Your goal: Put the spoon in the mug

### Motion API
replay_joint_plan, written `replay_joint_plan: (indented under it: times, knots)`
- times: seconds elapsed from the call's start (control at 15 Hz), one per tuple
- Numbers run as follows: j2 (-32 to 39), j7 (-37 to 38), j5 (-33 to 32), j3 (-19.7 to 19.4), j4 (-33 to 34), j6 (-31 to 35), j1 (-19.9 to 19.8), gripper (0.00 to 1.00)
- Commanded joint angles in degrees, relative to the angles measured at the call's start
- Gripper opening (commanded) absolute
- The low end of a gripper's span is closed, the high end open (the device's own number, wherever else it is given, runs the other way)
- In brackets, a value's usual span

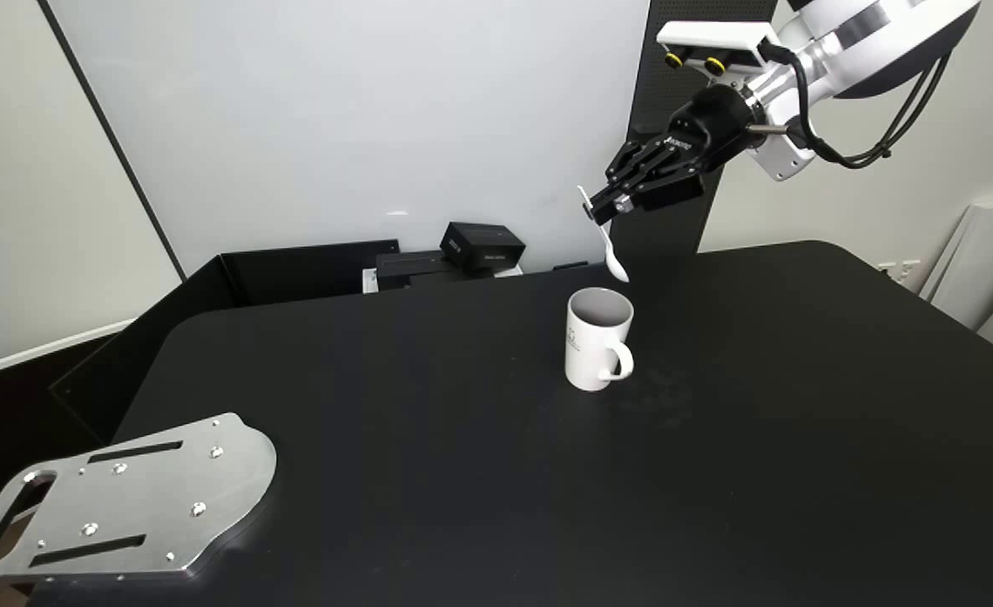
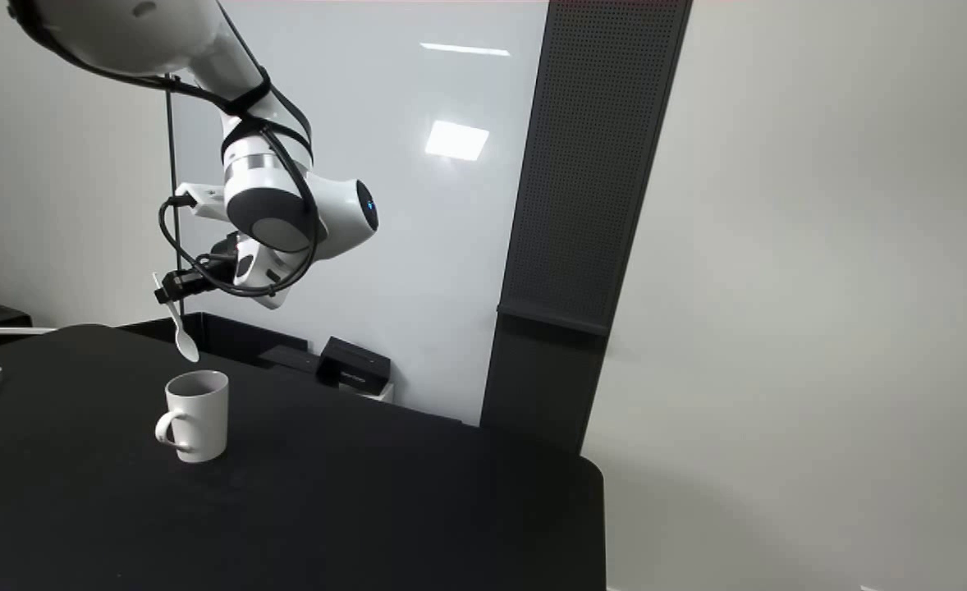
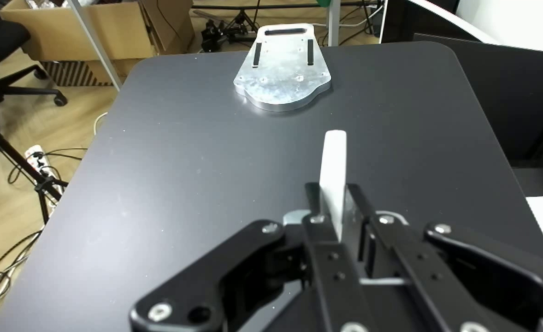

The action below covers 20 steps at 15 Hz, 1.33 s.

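In an exterior view, the gripper [image 1: 599, 210] pinches the spoon [image 1: 614, 261] above the upright mug [image 1: 589, 347]. In an exterior view, the bowl [image 2: 186, 344] hangs left of the mug's centre; it should align before descending. Wrist view: nearly closed jaws clasp the spoon handle [image 3: 334, 168].

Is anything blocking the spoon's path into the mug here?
Nothing visible. In both exterior views, the hand holds the spoon, bowl end down, above the mug, with only open space showing between the two. The mug's bottom is out of sight.
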Motion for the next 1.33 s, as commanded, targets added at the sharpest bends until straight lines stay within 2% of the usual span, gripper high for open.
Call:
replay_joint_plan:
  times: [0.0,1.0,1.07,1.27]
  knots:
    - [0.0,-0.2,0.6,-1.2,0.1,-0.5,0.9,0.15]
    - [0.0,-0.2,0.6,-1.2,0.1,-0.5,0.9,0.15]
    - [0.0,-0.2,0.6,-1.2,0.1,-0.5,0.9,0.04]
    - [0.3,-2.2,1.4,-0.8,0.6,-0.6,0.6,0.04]
